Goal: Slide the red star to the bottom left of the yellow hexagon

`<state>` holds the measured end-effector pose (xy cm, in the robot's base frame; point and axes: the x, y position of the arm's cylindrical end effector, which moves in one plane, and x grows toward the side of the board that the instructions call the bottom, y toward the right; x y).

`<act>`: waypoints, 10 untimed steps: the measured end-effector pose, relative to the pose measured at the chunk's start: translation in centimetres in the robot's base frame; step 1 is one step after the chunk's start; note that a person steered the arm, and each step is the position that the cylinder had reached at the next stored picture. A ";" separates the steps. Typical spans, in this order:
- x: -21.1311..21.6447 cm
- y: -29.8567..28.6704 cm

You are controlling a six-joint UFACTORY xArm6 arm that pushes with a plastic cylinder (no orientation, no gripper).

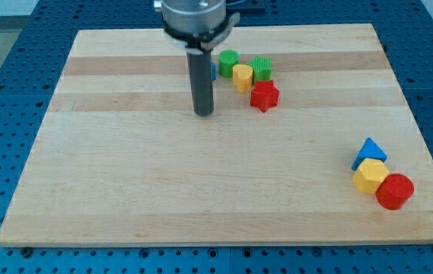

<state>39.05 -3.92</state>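
The red star [264, 97] lies near the view's top centre, just below and right of a small yellow block [243, 77]. The yellow hexagon [370, 176] sits at the view's lower right, between a blue triangle [370, 151] above it and a red cylinder [394, 191] to its lower right. My tip [204, 113] rests on the board left of the red star, about a star's width or two away, not touching it.
Two green blocks [228, 62] [261, 68] flank the small yellow block at the top. A blue block [213, 71] is mostly hidden behind the rod. The wooden board [125, 190] lies on a blue perforated table.
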 end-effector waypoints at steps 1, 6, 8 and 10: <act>-3.6 1.4; 0.9 12.5; 3.0 14.5; 4.5 15.9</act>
<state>43.50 11.98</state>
